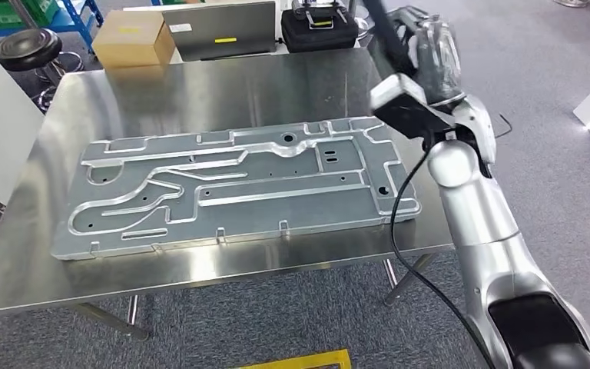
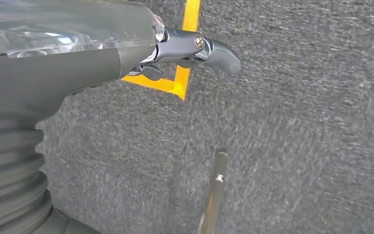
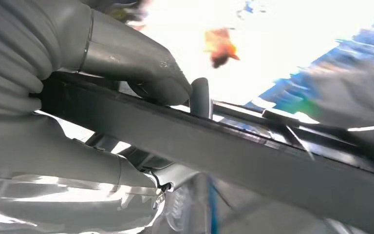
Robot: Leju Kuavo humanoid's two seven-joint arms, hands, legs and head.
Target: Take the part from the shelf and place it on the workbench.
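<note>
My right hand (image 1: 432, 55) is raised over the far right corner of the steel workbench (image 1: 200, 92) and grips a long dark bar (image 1: 388, 34), the part, which runs up out of the head view. In the right wrist view the thumb (image 3: 141, 63) and fingers (image 3: 92, 161) wrap the dark bar (image 3: 253, 156), which crosses the picture. My left hand (image 2: 185, 51) hangs beside my body above grey carpet and holds nothing, its fingers loosely spread.
A large machined aluminium plate (image 1: 238, 184) covers part of the workbench. At the far edge stand a cardboard box (image 1: 133, 37), a grey case (image 1: 219, 29) and a black case (image 1: 319, 27). A black stool (image 1: 27, 50) stands at far left. Yellow floor tape (image 2: 187, 58) and a table leg (image 2: 214, 190) lie near my left hand.
</note>
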